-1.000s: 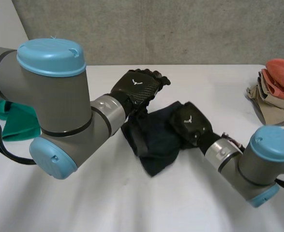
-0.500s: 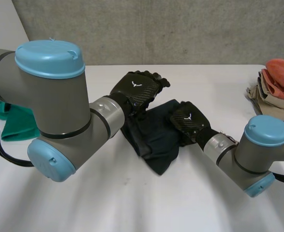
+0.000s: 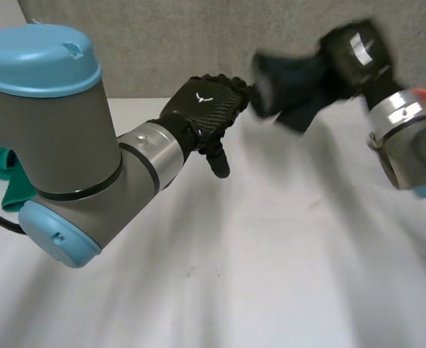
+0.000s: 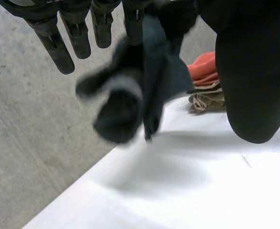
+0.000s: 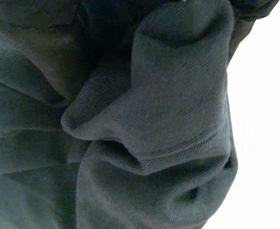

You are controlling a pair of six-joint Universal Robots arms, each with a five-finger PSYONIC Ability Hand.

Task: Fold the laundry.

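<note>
Above the far edge of the surface, my right hand is closed on the bunched dark garment and holds it clear of the surface, I judge to let it hang loose for relaying. My left hand sits just beside it, fingers straight and gripping nothing, placed to take a free edge.

Dk navy cloth, wht table

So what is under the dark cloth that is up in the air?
Under the dark cloth the white table is bare, and the cloth hangs clear of it. What lies inside the bunched cloth, at the right hand, is covered by its folds.
</note>
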